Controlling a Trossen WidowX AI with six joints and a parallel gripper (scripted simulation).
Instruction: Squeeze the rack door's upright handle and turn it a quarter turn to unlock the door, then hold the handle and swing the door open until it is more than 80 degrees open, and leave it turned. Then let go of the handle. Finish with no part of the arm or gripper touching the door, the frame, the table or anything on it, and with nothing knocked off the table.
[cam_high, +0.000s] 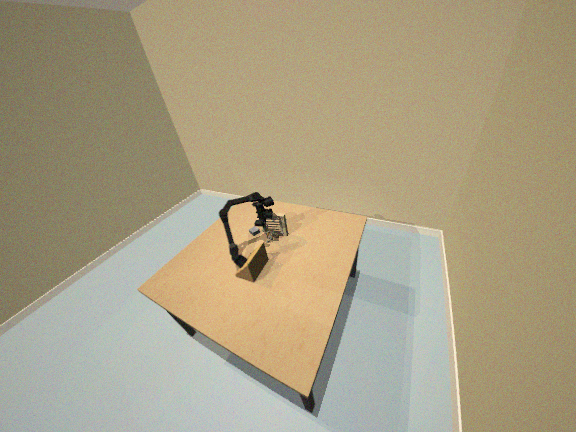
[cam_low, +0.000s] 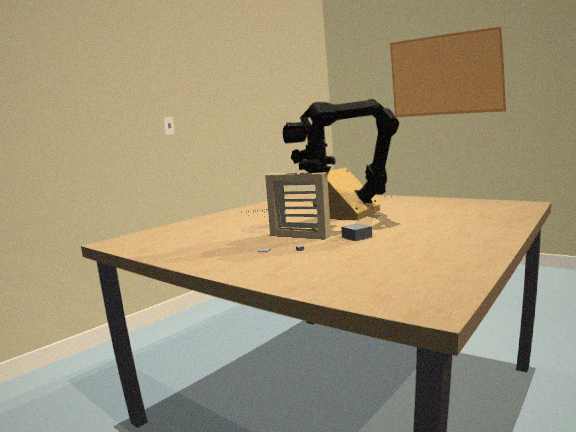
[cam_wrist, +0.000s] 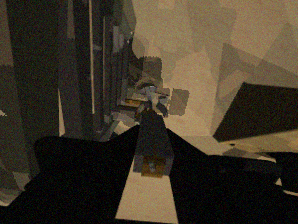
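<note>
Evidently, end effector (cam_low: 316, 172) (cam_wrist: 151, 130) clamped, fingers fairly close, on upright handle (cam_wrist: 154, 142)

exterior: claw tips hidden behind rack frame (cam_low: 327, 210) | top: handle too small to tell

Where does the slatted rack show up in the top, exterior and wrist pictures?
Top: the rack is just above centre, small.
Exterior: at centre.
Wrist: along the left side.
Shared landmark: the wedge-shaped block, at the right edge in wrist.
</note>
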